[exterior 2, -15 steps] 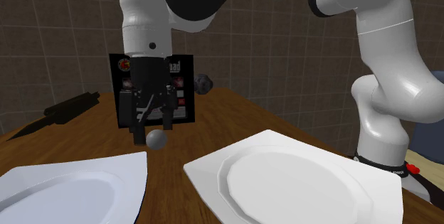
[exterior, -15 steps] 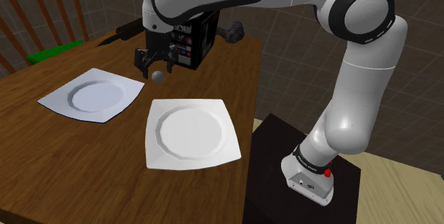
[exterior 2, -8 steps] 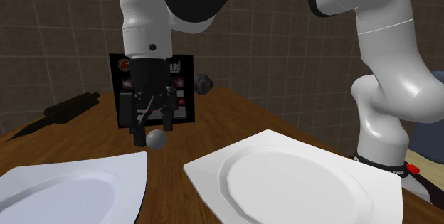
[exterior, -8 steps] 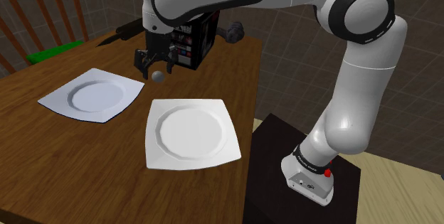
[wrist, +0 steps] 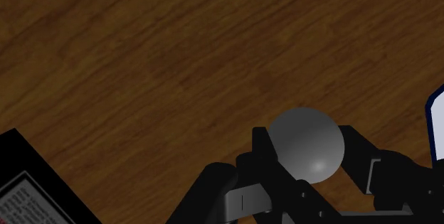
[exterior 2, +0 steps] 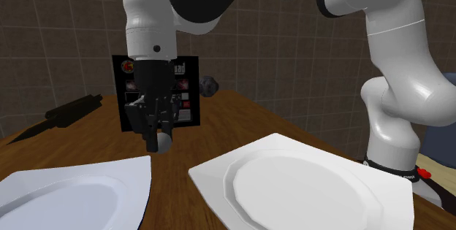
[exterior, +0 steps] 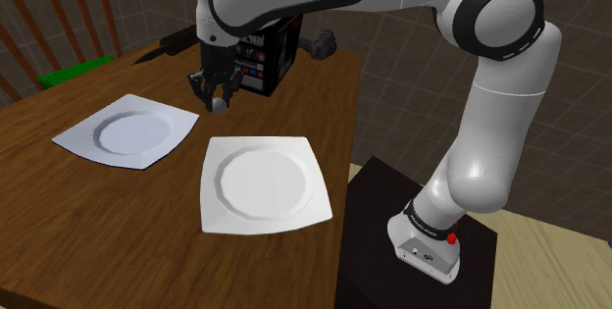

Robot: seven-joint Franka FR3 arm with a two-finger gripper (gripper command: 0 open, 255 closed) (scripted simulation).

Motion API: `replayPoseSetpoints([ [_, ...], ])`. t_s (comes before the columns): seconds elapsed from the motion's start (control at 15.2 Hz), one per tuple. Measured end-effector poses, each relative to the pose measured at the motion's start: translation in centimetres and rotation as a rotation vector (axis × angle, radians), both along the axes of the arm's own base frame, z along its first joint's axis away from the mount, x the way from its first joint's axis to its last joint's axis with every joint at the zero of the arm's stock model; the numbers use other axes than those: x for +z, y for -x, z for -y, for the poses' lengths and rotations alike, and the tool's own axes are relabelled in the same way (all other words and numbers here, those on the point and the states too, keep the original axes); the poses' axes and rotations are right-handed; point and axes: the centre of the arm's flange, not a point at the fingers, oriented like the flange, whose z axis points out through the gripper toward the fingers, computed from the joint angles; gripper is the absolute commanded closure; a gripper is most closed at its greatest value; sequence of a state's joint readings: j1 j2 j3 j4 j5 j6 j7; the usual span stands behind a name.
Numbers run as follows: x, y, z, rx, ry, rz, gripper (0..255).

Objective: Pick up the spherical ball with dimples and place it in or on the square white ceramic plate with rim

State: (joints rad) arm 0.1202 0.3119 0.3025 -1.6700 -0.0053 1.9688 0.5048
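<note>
- I saw the gripper (exterior: 216,99) clamped on the grey ball (wrist: 306,144), with one black finger pressed against each side of it.
- The ball was low over the wooden tabletop (exterior: 118,219), just in front of a black printed box (exterior: 273,57). I could not tell whether it touched the wood.
- The white square plate (exterior: 263,181) lay nearer the stand, apart from the ball.
- A second, bluish-white square plate (exterior: 127,130) lay to the shoulder view's left of it.
</note>
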Motion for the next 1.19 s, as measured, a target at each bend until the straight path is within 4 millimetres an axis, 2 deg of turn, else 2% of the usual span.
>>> replayPoseSetpoints([
  [0.13,0.0,0.0,0.0,0.000,0.000,0.000,255],
  [0.33,1.1,0.1,0.0,0.000,0.000,0.000,255],
  [1.19,8.0,0.0,0.1,0.000,0.000,0.000,255],
])
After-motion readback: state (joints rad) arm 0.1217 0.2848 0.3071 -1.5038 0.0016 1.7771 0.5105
